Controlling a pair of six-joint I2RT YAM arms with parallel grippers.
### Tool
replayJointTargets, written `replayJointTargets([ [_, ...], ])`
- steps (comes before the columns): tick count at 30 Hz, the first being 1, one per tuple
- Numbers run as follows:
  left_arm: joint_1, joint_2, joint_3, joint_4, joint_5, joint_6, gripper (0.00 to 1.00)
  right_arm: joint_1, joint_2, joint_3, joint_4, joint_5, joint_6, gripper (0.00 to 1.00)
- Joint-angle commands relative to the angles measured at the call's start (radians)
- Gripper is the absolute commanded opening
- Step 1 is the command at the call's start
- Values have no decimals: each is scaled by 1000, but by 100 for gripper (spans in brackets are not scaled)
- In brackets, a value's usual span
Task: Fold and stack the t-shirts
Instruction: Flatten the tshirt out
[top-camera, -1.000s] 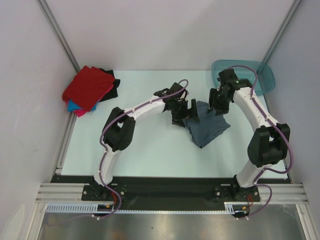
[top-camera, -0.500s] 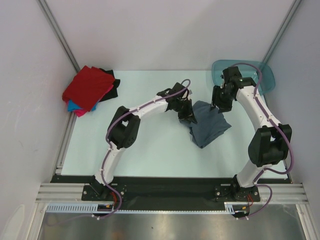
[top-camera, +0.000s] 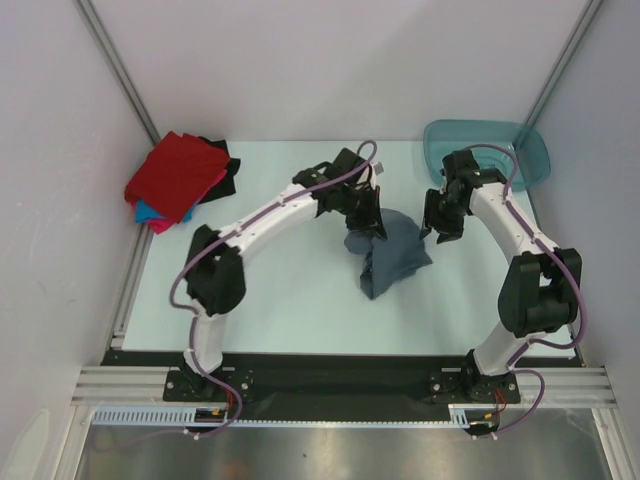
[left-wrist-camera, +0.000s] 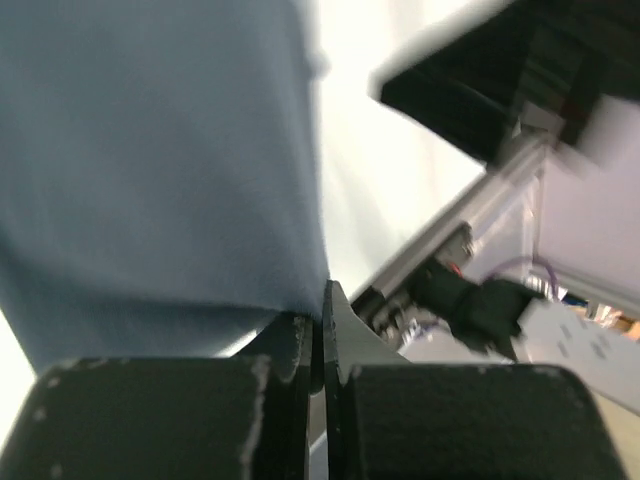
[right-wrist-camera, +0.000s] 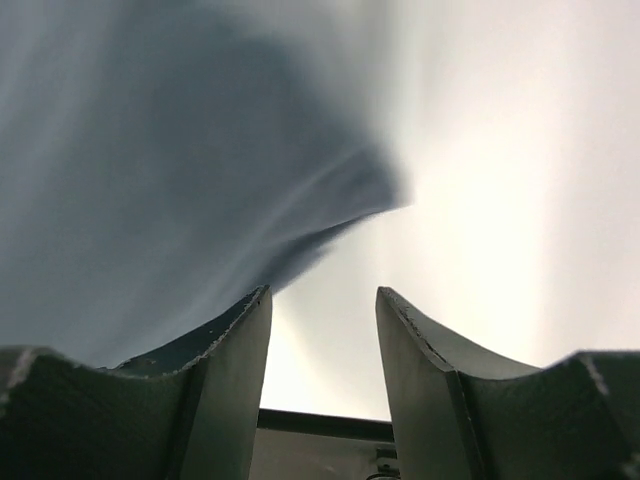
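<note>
Top view: since a second ago the left gripper (top-camera: 366, 222) has shut on the grey-blue t-shirt (top-camera: 395, 258) and dragged it further from the teal tub (top-camera: 487, 150). Left wrist: jaws pinch only a thin hem, which may slip free. Right wrist: right gripper (right-wrist-camera: 325, 310) half open, empty, beside the cloth; a one-sided pull risks bunching.

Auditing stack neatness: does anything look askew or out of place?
The far-left stack is ragged: the black shirt juts out beside the red shirt, and the blue shirt and pink shirt peek out on its near side. The grey-blue shirt is bunched, pinched by the left gripper.
</note>
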Motion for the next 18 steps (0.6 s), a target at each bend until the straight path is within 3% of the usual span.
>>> replayJointTargets([
  [1,-8,-262,-48,-67,-23,53,0,4,-71,-19,39,15,13,52],
  [9,-7,-495,-136,-267,-94,114,0,61,-25,-87,48,41,16,51],
  [15,-5,-494,-148,-281,-42,145,0,111,16,-8,1,66,48,50],
  [18,-1,-448,-76,-305,-28,178,0,122,39,16,-15,44,71,51],
])
